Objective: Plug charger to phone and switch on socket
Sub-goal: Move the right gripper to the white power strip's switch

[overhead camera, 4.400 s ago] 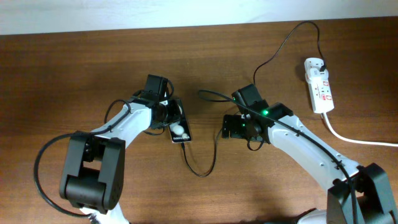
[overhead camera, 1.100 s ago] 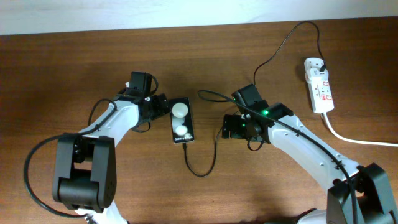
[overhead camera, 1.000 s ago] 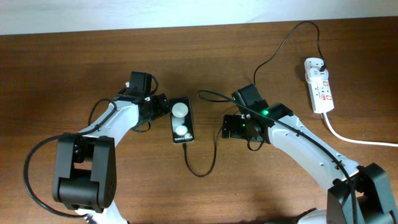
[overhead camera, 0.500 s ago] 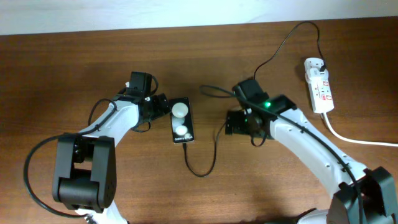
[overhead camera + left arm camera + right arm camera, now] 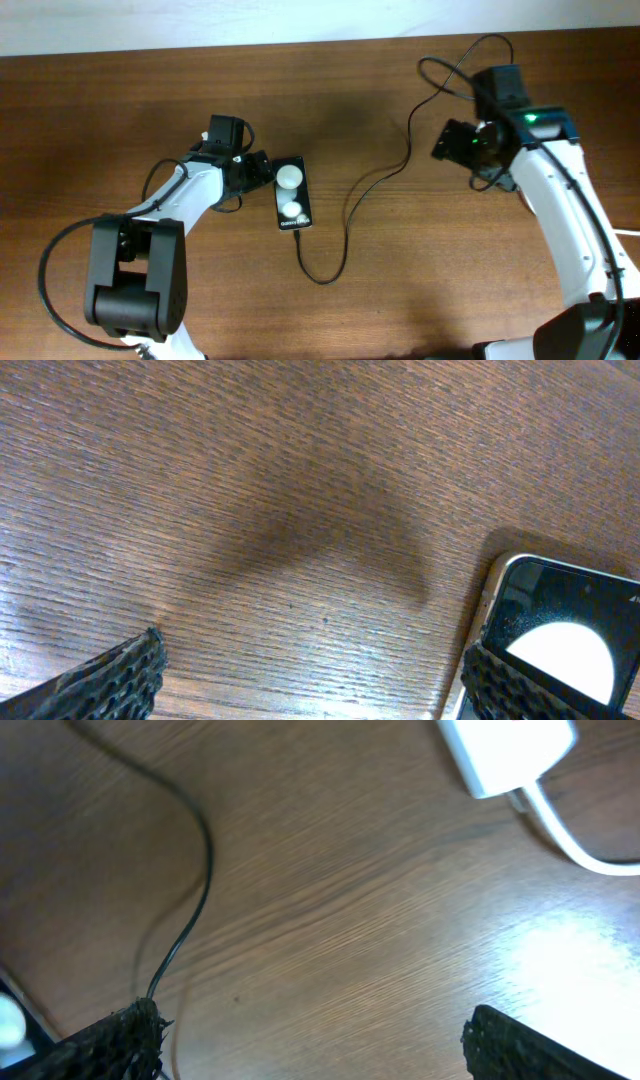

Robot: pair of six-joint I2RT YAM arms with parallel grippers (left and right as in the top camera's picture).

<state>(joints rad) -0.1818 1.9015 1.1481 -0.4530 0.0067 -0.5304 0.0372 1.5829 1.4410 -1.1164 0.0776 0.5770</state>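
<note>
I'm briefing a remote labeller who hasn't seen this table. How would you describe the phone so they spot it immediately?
On the wooden table, look just left of the middle, next to the left gripper. The phone is the small black slab there, the only thing with two white round reflections on its glossy face; the charger is a thin cable.

Bent left arm [image 5: 185, 195] reaches up and right. The left gripper [image 5: 262, 170] sits low and points right, fingers [image 5: 110, 678] spread wide. The right arm [image 5: 560, 200] extends far forward. The right gripper [image 5: 447, 142] points left, jaws also wide apart.
</note>
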